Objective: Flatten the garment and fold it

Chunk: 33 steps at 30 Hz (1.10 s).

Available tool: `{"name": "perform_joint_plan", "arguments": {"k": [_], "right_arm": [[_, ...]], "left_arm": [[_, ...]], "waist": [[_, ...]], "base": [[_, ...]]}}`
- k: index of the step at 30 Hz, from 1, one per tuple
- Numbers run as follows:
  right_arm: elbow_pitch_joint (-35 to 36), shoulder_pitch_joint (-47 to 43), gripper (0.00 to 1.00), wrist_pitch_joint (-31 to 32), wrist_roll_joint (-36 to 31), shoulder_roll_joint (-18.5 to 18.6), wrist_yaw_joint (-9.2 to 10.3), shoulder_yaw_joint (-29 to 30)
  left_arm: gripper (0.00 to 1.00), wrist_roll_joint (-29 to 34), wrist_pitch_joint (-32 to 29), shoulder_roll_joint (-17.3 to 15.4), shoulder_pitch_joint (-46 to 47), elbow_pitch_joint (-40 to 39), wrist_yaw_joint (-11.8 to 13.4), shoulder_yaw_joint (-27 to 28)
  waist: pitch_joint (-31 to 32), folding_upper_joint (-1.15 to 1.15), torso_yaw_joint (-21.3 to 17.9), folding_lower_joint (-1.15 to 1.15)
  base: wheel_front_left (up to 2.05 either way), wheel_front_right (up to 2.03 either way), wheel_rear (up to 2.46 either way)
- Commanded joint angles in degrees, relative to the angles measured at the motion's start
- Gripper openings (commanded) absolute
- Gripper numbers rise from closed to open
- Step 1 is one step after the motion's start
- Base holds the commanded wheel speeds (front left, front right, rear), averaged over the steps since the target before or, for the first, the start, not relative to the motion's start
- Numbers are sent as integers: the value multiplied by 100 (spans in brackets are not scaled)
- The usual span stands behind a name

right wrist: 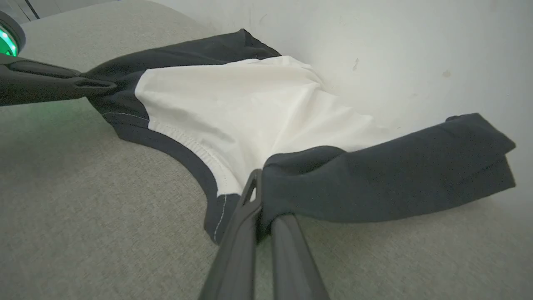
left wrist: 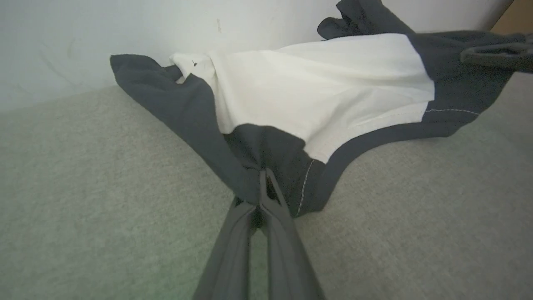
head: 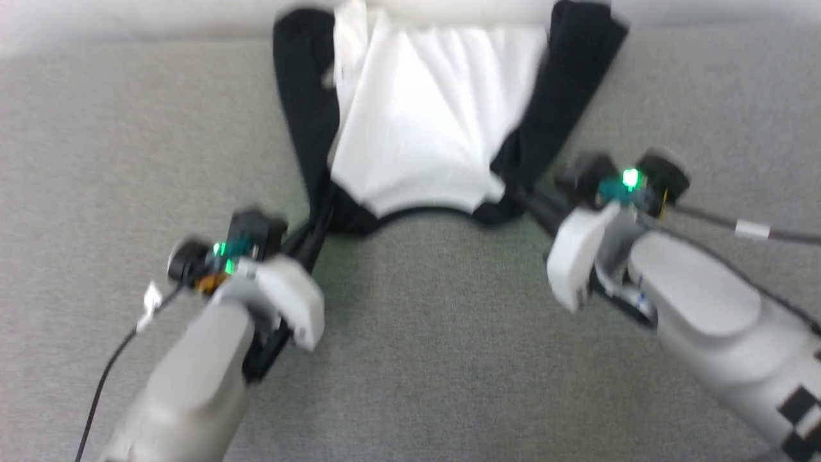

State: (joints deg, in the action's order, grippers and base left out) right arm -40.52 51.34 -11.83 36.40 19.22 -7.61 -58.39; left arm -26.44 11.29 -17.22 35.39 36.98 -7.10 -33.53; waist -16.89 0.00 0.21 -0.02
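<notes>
The garment (head: 423,128) lies on the grey surface at the top centre of the head view, white body between black sleeves, its black neck trim curving toward me. My left gripper (head: 324,221) is shut on the black shoulder fabric left of the neckline; in the left wrist view its tips (left wrist: 262,179) pinch dark cloth of the garment (left wrist: 316,91). My right gripper (head: 518,194) is shut on the opposite shoulder, and its tips (right wrist: 255,183) bite the black fabric of the garment (right wrist: 250,108). The cloth is stretched between the two grips. The garment's far end runs up against the wall.
A grey cloth-covered surface (head: 417,333) spreads all around the garment and between my arms. A white wall (right wrist: 416,50) stands right behind the garment. Thin cables trail from both wrists, one at the left (head: 109,366) and one at the right (head: 750,229).
</notes>
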Motion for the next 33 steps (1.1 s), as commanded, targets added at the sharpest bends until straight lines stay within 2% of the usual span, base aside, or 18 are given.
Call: {"name": "perform_joint_plan", "arguments": {"k": [1,9,16,25,33], "right_arm": [[171,-196,0,47,234,95,12,-142],[681,-1037,0,327,1022,507,12,-591],[941,-1880,0,814,1528,809,12,-680],[1412,-2739,0,1717,1648,1232,12,-579],[1841,-3569,0,2851,1629,1601,12,-115]], "left_arm": [[0,-91,-53,-107,-308,-153,6,-7],[0,-284,-496,-527,-1527,-1102,298,-56],[0,-513,-1129,-851,-2602,-2087,570,-197],[0,-854,-1775,-1237,-3722,-2938,755,-389],[0,-1096,-2087,-1432,-4295,-3414,915,-453]], "waist": [[668,0,181,2],[1194,0,310,2],[1629,0,366,2],[2087,0,320,2],[2284,0,325,2]], "base": [[0,0,0],[0,0,0],[0,0,0],[0,0,0],[0,0,0]]}}
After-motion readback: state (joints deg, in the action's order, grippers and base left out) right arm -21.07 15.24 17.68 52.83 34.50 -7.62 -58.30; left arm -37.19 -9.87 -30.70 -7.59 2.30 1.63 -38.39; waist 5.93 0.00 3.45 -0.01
